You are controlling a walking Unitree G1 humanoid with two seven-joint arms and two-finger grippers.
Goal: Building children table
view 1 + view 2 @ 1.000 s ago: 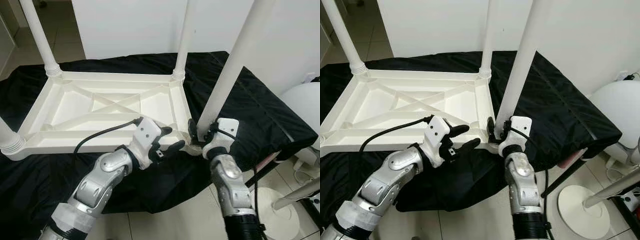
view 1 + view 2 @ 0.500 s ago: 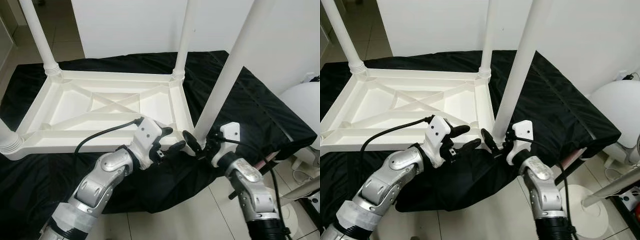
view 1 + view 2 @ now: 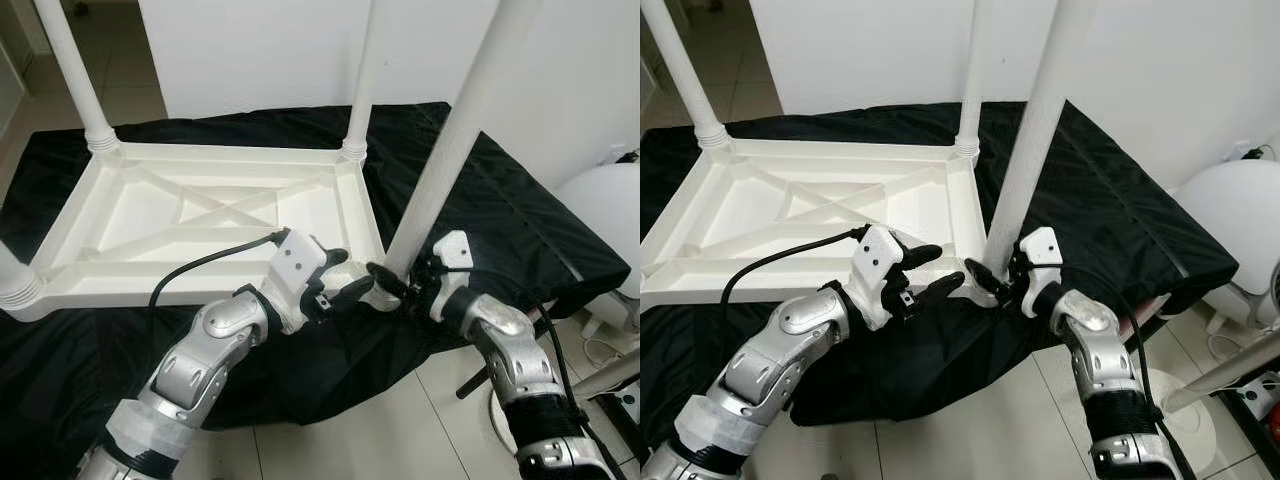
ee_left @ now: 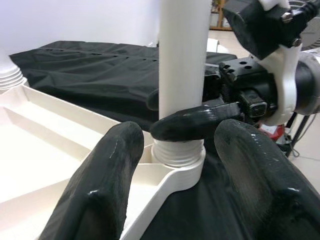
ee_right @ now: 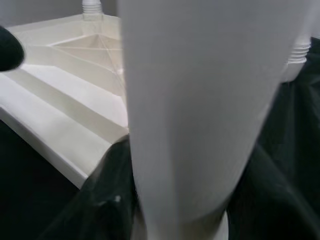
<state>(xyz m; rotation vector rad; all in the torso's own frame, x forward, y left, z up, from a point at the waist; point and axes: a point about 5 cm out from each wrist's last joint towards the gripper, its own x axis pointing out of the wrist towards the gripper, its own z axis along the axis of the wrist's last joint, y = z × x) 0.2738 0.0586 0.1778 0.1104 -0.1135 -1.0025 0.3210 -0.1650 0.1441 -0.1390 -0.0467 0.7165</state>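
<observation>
Gripping table leg [image 3: 452, 140] base, right gripper [image 3: 395, 288]; left gripper [image 3: 345, 283] alongside, parted

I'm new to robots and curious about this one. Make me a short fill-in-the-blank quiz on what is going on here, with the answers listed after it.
1. The white plastic table top lies upside down on a ____ cloth.
2. The right pincer is closed around the base of a white round table ____.
3. The left pincer, next to that corner, has its fingers ____.
4. By the head views, ____ legs stand in the table top.

Answers: black; leg; open; four
</observation>
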